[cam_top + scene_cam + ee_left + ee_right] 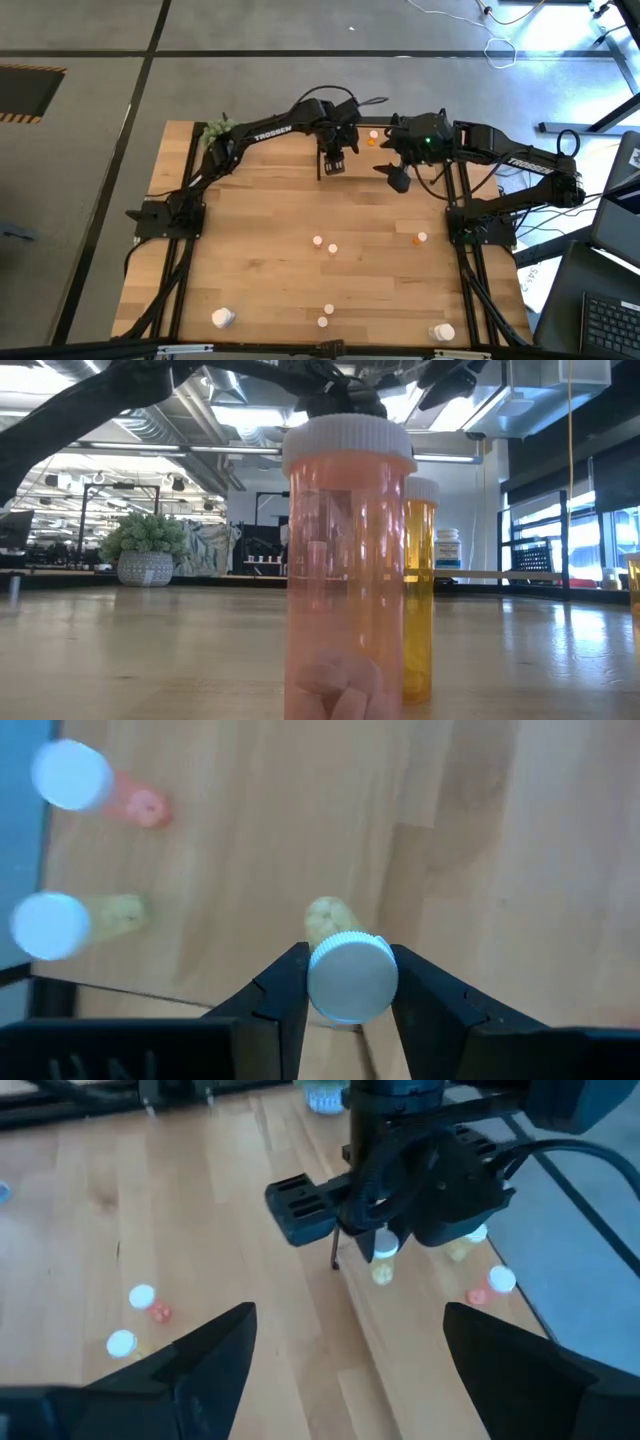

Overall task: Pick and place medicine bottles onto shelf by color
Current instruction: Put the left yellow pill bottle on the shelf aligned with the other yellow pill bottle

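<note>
Over the shelf (385, 150) at the far edge of the table (260, 250), we see the left pincer (350, 982) pinching a yellow medicine bottle (347, 970) by its white cap, the dark fingers pressed against either side of the ribbed lid. Two more bottles stand just beyond it on the light-wood board: a pinkish-red one (95, 788) and another yellow one (70, 920). Just beside the shelf, the right pincer (345, 1360) hovers spread wide and holds nothing.

Nearer the front of the table, well apart from the shelf, a scatter of small bottles waits, among them a white-capped pair (325, 244) and an orange one (418, 238). In the low view a pink bottle (348, 560) with tablets at its bottom stands before an amber one (420, 585).

We judge these bottles light, stiff and smooth-walled, likely to tip or roll if nudged. The ribbed cap offers the surest hold; a grip lower on the slick plastic wall could slip. Set down upright and squarely, each should stand.
</note>
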Controlling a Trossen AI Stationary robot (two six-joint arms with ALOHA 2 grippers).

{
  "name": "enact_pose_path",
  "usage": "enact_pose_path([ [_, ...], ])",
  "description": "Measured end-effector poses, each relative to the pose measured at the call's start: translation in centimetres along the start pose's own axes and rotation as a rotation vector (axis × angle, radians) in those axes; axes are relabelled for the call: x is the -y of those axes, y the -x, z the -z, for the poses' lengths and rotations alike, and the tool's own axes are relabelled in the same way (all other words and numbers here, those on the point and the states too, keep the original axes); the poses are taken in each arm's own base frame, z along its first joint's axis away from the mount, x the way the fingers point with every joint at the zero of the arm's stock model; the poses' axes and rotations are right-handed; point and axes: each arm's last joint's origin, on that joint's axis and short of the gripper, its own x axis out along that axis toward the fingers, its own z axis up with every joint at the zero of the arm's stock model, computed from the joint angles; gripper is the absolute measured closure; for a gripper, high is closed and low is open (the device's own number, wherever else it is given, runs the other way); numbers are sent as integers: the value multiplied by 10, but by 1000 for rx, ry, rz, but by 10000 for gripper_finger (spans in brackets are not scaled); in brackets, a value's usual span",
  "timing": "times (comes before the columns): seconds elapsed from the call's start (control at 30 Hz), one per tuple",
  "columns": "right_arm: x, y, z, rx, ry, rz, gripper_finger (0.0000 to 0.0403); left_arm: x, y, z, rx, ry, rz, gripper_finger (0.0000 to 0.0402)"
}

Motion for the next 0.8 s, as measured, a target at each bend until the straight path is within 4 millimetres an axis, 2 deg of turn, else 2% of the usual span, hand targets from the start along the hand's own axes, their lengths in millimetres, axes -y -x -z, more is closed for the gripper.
enact_pose_path([
  [0.47,-1,-3,-3,18,26,-32,80,9,40,3,27,-15,46,283],
  [0.6,-4,-14,-3,-10,148,-81,80,15,46,2,45,-38,49,283],
  [0.7,-5,-27,-3,-44,212,-90,80,17,55,1,73,-51,49,283],
  [0.8,-6,-43,-4,-76,240,-93,80,19,54,2,59,-53,73,283],
])
